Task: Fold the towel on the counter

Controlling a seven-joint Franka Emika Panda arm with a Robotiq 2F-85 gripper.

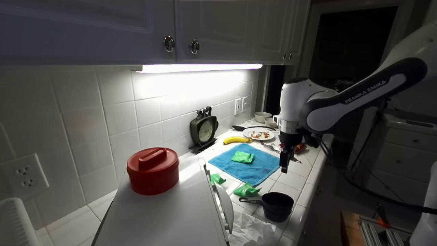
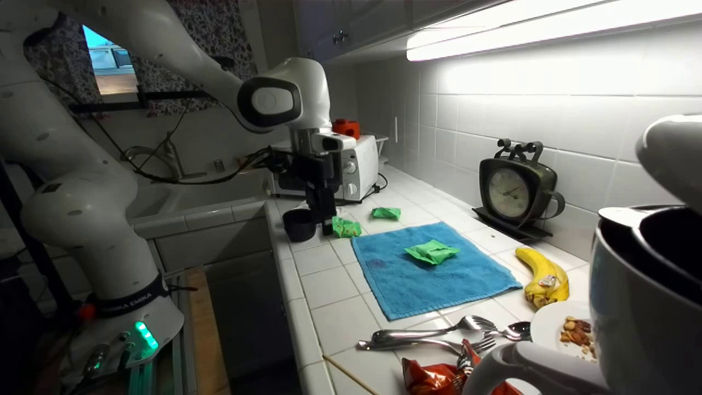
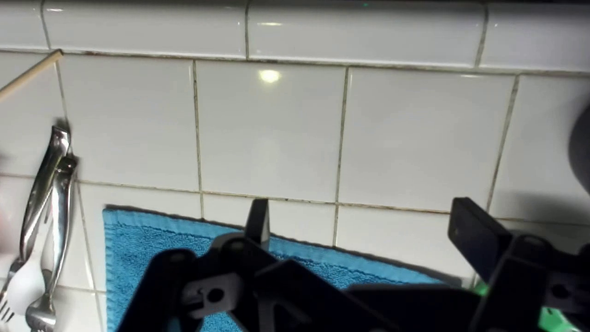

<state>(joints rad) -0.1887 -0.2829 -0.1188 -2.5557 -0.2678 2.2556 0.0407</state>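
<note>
A blue towel lies flat and spread out on the white tiled counter, in both exterior views (image 1: 261, 169) (image 2: 439, 293). A green packet (image 1: 242, 157) (image 2: 432, 252) lies on top of the towel. My gripper (image 1: 284, 166) (image 2: 329, 222) points down above the counter, off the towel's edge on the counter's front side. In the wrist view the gripper (image 3: 362, 219) has its fingers wide apart with nothing between them. The towel (image 3: 138, 244) shows there with one edge and corner, partly hidden behind the gripper.
Two more green packets (image 1: 217, 178) (image 1: 247, 190) and a black pot (image 1: 277, 205) lie near the toaster oven (image 2: 359, 167). Cutlery (image 2: 422, 334), a banana (image 2: 543, 274), a plate of nuts (image 1: 258, 134) and a red wrapper (image 2: 433, 376) surround the towel's far end. A clock (image 1: 205, 130) stands by the wall.
</note>
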